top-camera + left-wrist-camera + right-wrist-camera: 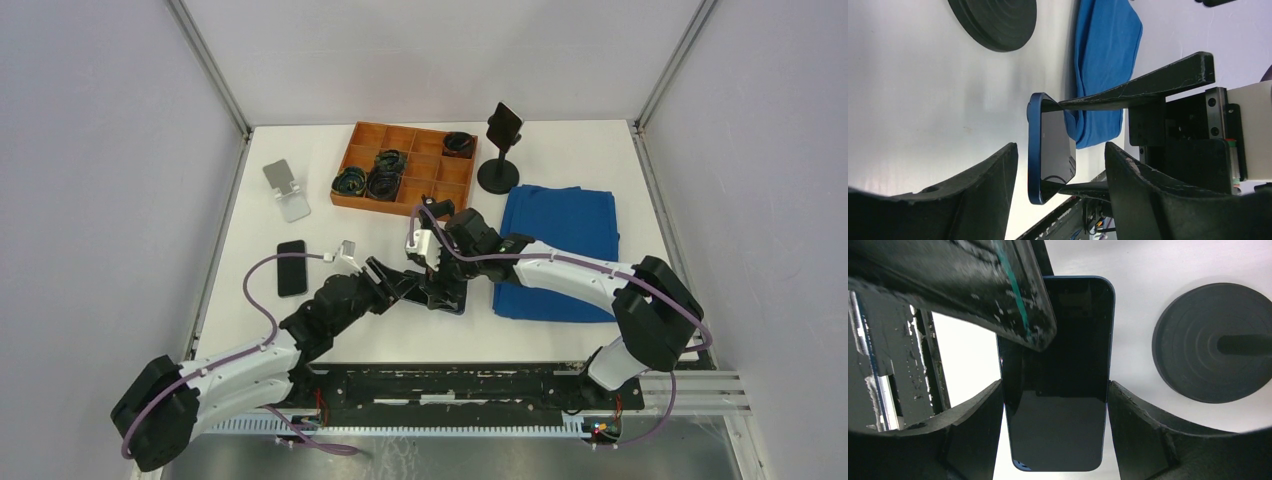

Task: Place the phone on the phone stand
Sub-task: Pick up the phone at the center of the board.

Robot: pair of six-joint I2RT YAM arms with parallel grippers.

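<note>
Right gripper (1054, 392) pinches the blue phone (1063, 420) toward six o'clock on the table (400, 340). Left gripper (1060, 150) straddles it, spread, apparently not touching. A mistimed handover could twist or drop it.

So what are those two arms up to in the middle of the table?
The right gripper grips a blue phone by its long edges. The left gripper is open, its fingers straddling the phone's face and back without touching, so it looks like a handover. The silver phone stand at the far left is empty, and a second, black phone lies flat near it.
</note>
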